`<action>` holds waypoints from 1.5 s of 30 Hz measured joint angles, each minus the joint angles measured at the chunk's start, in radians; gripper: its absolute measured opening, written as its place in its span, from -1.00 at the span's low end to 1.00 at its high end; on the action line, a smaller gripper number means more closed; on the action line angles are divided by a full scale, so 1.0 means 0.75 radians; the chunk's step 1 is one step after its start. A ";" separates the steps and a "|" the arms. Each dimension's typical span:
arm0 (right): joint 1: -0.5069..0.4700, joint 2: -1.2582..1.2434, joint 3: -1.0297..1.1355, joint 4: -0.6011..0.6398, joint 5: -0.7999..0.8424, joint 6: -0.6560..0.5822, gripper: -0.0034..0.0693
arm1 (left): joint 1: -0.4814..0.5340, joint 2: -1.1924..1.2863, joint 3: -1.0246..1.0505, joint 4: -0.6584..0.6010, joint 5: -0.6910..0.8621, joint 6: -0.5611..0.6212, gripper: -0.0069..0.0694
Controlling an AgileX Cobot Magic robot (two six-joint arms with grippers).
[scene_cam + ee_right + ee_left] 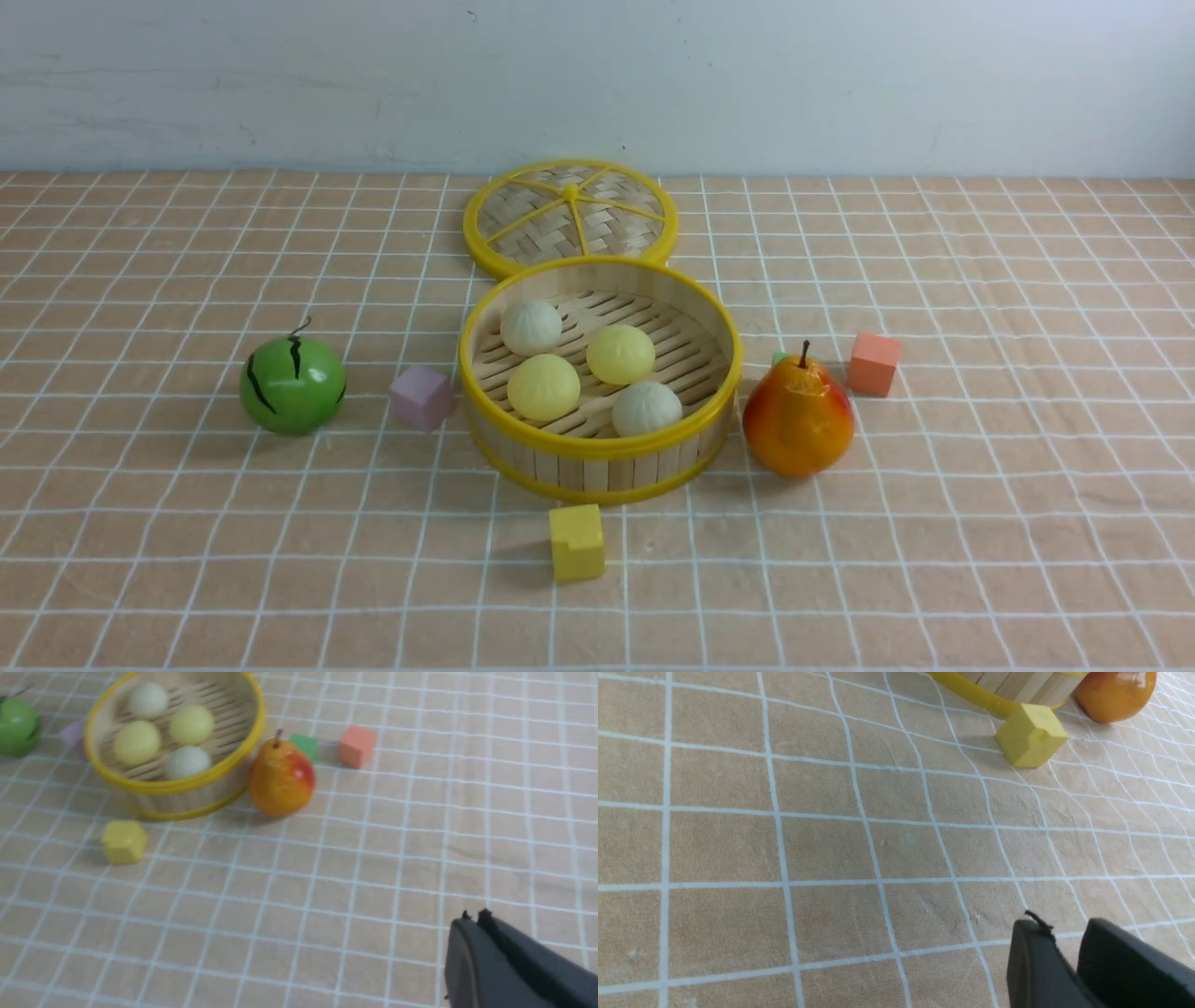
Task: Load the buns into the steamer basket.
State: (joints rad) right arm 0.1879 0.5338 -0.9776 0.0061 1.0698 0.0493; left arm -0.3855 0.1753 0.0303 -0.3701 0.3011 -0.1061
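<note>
Left gripper: black jaws parted by a narrow gap, nothing between them, poised over bare checked cloth. Right gripper: black jaws closed together, empty, likewise over bare cloth. Neither arm visible in the front view.

Landmark: round, deep bamboo-slat steamer basket with yellow rims, standing upright on the tan cloth with white grid lines.

Inside the basket, on the slatted floor: four small round buns. Off-white pleated bun at far left; pale yellow bun toward centre; second pale yellow bun at near left; second off-white pleated bun against the near wall. All four below the rim.

Behind the basket, touching or just overlapped by its far rim: flat woven lid with yellow spokes.

Left of the basket: pale purple cube just beside the wall; green striped watermelon ball farther out.

In front: yellow cube, near, apart.

Right: orange-red pear just beside; small green cube behind the pear; salmon cube beyond.
</note>
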 joint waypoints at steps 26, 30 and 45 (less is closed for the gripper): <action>-0.210 -0.725 1.329 0.024 -0.903 0.135 -0.92 | 0.000 -0.002 0.000 -0.001 0.000 0.000 -0.36; -0.210 -0.725 1.328 0.024 -0.902 0.135 -0.91 | 0.000 -0.002 0.000 -0.001 0.000 0.000 -0.35; -0.210 -0.725 1.328 0.029 -0.899 0.135 -0.87 | 0.000 -0.002 0.000 -0.001 0.000 0.000 -0.31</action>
State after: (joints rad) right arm 0.0304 -0.0102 0.0181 0.0275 0.3954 0.1506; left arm -0.3855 0.1740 0.0303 -0.3705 0.3012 -0.1061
